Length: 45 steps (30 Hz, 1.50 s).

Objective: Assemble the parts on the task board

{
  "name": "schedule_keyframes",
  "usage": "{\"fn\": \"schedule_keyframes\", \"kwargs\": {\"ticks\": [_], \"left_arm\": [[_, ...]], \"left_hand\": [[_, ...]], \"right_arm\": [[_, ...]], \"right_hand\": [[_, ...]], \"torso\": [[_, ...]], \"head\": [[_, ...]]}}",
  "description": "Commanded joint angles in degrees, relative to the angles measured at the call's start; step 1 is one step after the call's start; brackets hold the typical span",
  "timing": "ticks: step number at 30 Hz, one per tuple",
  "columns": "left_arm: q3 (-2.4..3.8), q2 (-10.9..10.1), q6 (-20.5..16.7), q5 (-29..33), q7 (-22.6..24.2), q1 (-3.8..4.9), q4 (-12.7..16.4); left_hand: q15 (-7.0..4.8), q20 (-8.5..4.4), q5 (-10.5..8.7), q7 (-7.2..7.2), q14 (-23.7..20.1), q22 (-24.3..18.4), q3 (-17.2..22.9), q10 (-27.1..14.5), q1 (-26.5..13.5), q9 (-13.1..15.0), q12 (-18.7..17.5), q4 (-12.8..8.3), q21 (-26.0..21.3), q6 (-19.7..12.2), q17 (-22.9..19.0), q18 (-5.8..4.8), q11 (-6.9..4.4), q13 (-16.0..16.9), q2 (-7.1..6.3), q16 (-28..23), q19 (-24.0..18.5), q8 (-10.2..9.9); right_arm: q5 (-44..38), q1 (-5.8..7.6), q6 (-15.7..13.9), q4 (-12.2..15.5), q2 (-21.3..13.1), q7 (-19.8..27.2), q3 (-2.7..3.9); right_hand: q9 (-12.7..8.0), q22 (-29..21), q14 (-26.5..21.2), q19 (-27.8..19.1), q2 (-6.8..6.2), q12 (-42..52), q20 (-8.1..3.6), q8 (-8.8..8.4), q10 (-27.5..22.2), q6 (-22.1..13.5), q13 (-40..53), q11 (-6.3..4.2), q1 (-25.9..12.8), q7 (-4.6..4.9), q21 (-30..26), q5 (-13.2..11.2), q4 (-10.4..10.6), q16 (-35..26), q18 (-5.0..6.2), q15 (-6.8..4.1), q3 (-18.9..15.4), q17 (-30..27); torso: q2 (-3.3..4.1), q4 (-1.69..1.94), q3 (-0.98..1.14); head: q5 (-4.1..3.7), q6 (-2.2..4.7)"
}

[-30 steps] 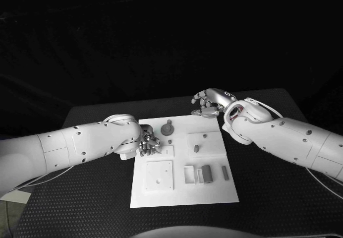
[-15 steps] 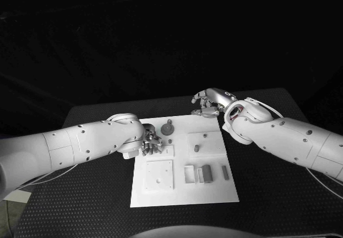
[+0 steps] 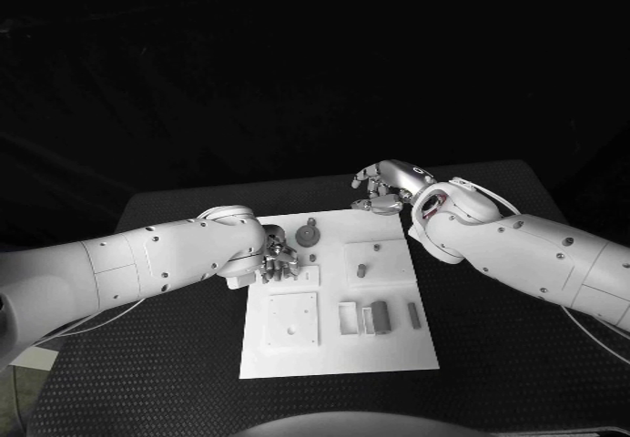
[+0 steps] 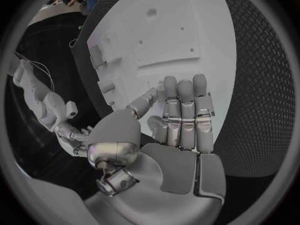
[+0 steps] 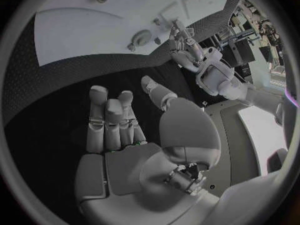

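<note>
With the left hand (image 3: 272, 259) hovering, fingers (image 4: 185, 110) closed on a small grey part over the white plastic task board (image 3: 339, 350), it could knock the round grey part (image 3: 306, 238) just beyond them, while the right hand (image 3: 382, 189) hangs empty above the black desk (image 3: 499, 364).

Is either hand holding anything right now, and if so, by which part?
The left hand holds a small grey part between thumb and fingers. The left hand hovers over the task board with fingers closed on the part; the right hand is over the black table, empty.
</note>
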Motion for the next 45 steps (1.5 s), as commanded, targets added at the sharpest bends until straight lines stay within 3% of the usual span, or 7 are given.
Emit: {"fn": "schedule_keyframes", "kwargs": {"ticks": [1, 45], "left_arm": [[-0.09, 0.11, 0.96, -0.27, -0.11, -0.23, 0.04], [-0.09, -0.25, 2.5, -0.05, 0.19, -0.3, 0.45]], "left_hand": [[0.01, -0.02, 0.1, -3.05, -0.41, 0.09, 0.03, -1.2, 0.01, 0.12, 0.41, 0.12, -0.32, 3.46, -0.09, 0.63, -0.65, -0.05, 0.46, 0.27, 0.45, 0.0], [0.0, -0.05, 0.1, -3.1, -0.46, 0.3, 0.08, -1.18, 0.2, 0.25, 0.66, 0.02, -0.37, 3.57, -0.31, 0.65, -0.71, -0.06, 0.38, 0.65, 0.51, -0.03]], "right_arm": [[-0.22, -0.05, 0.53, -0.02, 0.01, 0.24, 0.03], [-0.22, -0.21, 0.63, -0.12, 0.04, 0.27, 0.03]], "right_hand": [[-0.05, 0.97, 0.43, 0.12, 0.49, 0.3, -0.46, -0.05, -0.12, 0.27, -0.05, -0.09, -0.14, 0.66, -0.18, 0.34, 0.05, -0.03, 2.31, 0.12, -0.21, 0.05], [-0.09, 0.98, 0.45, 0.13, 0.51, 0.37, -0.48, -0.07, -0.15, 0.26, -0.13, -0.09, -0.09, 0.67, -0.21, 0.34, -0.07, -0.05, 2.31, 0.12, -0.24, 0.05]], "torso": [[0.02, 0.0, -0.03], [0.0, 0.02, -0.03]], "head": [[-0.04, -0.08], [-0.09, -0.34]]}}
